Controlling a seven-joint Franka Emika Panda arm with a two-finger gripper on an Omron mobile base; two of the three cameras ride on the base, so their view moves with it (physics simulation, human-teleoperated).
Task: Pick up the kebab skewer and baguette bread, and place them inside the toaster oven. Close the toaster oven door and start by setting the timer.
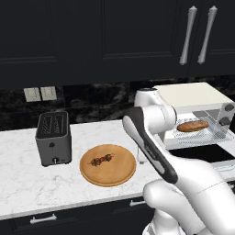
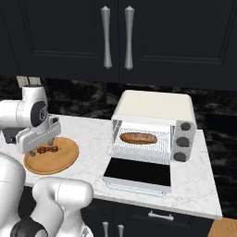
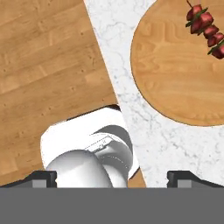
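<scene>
Black upper cabinets point(image 2: 115, 37) w/ silver handles, dark marble backsplash point(image 1: 92, 98), white marble counter point(image 1: 27, 183), wood floor point(image 3: 43, 65).

- A round wooden board point(image 1: 108, 165) lies near the front of the white marble table point(image 1: 27, 183).
- A dark grey slot toaster point(image 1: 53, 138) stands upright just left of the board, apart from it.
- Black cabinets with long silver handles point(image 2: 116, 37) hang above.
- Two pale wall outlets point(image 1: 40, 93) sit on the black backsplash, behind the toaster.

The white marbled surface point(image 1: 27, 183) carries a grey slot toaster point(image 1: 53, 137); beside it lies a round wooden board point(image 1: 108, 165). The toaster oven point(image 2: 155, 125) stands further right.
</scene>
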